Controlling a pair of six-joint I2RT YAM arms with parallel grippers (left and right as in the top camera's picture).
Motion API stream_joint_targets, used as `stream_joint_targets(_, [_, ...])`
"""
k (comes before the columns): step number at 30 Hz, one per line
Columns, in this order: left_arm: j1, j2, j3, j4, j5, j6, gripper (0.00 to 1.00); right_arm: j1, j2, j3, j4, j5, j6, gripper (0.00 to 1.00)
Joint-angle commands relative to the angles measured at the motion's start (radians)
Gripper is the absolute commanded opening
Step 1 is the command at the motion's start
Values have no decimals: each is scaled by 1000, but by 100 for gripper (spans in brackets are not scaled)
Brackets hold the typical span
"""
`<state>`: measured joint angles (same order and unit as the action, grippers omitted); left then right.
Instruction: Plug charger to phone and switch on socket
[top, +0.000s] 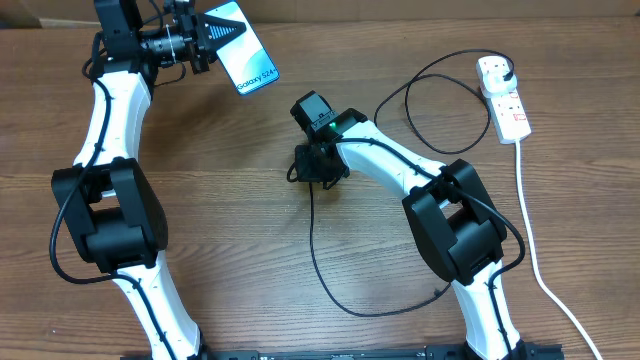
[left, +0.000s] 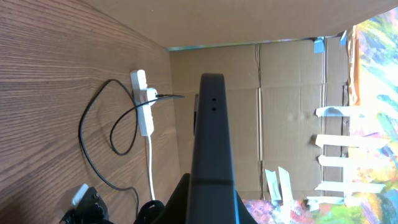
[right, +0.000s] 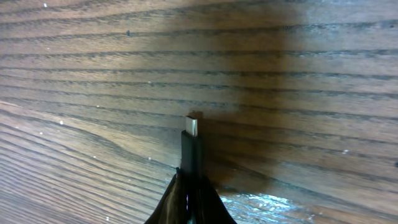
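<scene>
The phone sits clamped in your left pincer, over the worktop's far left corner. The charger is pinched by your right pincer mid-worktop, just behind its connector tip. Its plug sits in the socket near the far right corner.

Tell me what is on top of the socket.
The charger plug sits on the socket, in the outlet farthest from the robot, and covers that outlet. A red-and-white label lies on the near end. Any switch is too small to make out.
</scene>
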<state>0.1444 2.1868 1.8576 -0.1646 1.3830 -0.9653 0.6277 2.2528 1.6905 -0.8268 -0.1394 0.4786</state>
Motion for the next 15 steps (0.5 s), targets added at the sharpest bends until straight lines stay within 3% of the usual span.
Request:
stream_joint_targets(1, [-1,-8,14,4,48,17,4,-19,56,-10,-2,-20,19,4])
stream_joint_targets(9, [-1,-8,14,4,53,16,4,-45,47,0,-33,-80,-23,4])
stream_joint_targets(15, [-1,-8,14,4,53,16,4,-85,-92,15,12,-439,-182,4])
